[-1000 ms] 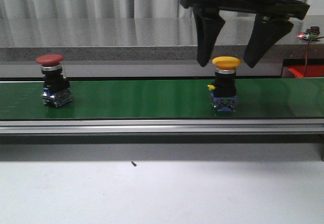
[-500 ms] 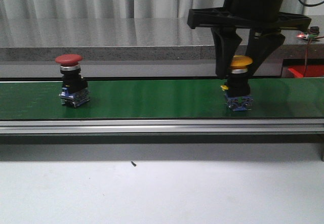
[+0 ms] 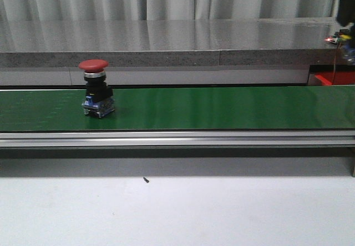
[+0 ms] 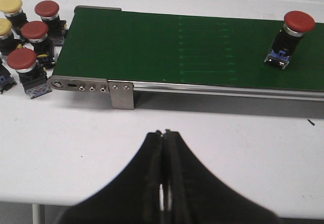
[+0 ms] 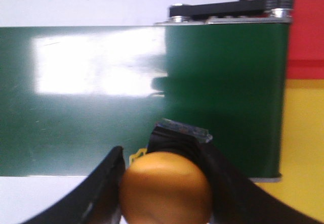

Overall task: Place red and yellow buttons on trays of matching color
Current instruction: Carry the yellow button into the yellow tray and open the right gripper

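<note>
The yellow button (image 5: pixel 165 188) sat clamped by its domed cap between the two black fingers (image 5: pixel 104 188) of the right gripper (image 5: pixel 164 193), lifted above the long green belt (image 5: pixel 101 97) near the belt's metal end bracket (image 5: pixel 230 9). Past that end, the right wrist view showed a red tray (image 5: pixel 304 32) and, just beside it, a yellow tray (image 5: pixel 304 148), the two meeting edge to edge. In the front view only a corner of the red tray (image 3: pixel 335 78) showed at the right edge, and the right arm itself was almost wholly out of frame. A red button (image 3: pixel 97 88) stood upright on the belt (image 3: pixel 222 108), toward its left part, alone there; the left wrist view showed the same red button (image 4: pixel 289 38) on the green surface. The left gripper (image 4: pixel 163 183) hung over the white table (image 4: pixel 228 153) in front of the belt with its fingers pressed together and nothing between them. On the table off the belt's other end stood a cluster of spare buttons (image 4: pixel 28 37), three with red caps and two with yellow, close together.
</note>
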You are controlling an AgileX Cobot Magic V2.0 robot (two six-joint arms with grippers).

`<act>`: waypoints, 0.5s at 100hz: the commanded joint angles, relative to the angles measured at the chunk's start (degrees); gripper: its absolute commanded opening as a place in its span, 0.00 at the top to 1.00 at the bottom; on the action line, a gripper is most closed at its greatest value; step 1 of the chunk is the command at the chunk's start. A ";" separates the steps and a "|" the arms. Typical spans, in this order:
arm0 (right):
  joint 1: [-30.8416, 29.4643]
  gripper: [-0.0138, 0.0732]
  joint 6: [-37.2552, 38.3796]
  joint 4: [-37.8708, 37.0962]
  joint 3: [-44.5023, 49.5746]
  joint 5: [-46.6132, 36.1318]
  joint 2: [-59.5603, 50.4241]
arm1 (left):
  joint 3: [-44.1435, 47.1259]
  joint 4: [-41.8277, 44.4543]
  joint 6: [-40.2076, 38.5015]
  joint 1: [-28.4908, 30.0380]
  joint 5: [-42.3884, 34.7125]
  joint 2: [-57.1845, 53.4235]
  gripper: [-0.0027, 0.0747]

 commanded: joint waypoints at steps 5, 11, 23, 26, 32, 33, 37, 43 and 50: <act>-6.68 0.60 -3.03 -0.76 -1.75 -0.01 -3.23 | -1.28 -0.77 0.00 -0.51 -3.58 0.61 0.99; -9.70 0.60 -3.73 -0.76 -1.75 0.29 -3.23 | -1.28 -0.77 0.00 -0.51 -3.58 0.61 0.99; -14.93 0.60 -4.54 -0.69 -1.65 0.72 -3.16 | -1.28 -0.77 0.00 -0.51 -3.58 0.61 0.99; -15.67 0.60 -4.54 -0.69 -1.54 0.46 -3.16 | -1.28 -0.77 0.00 -0.51 -3.58 0.61 0.99; -17.84 0.60 -4.54 -0.52 -0.87 -0.64 -3.16 | -1.28 -0.77 0.00 -0.51 -3.58 0.61 0.99; -18.29 0.60 -4.54 -0.44 -0.49 -0.98 -3.16 | -1.28 -0.77 0.00 -0.51 -3.58 0.61 0.99; -19.38 0.60 -4.54 0.00 0.36 -1.74 -3.16 | -1.28 -0.77 0.00 -0.51 -3.58 0.61 0.99; -20.92 0.60 -4.54 0.41 2.33 -3.16 -3.16 | -1.28 -0.77 0.00 -0.51 -3.58 0.61 0.99; -22.40 0.60 -4.54 0.98 5.57 -5.67 -3.16 | -1.28 -0.77 0.00 -0.51 -3.58 0.61 0.99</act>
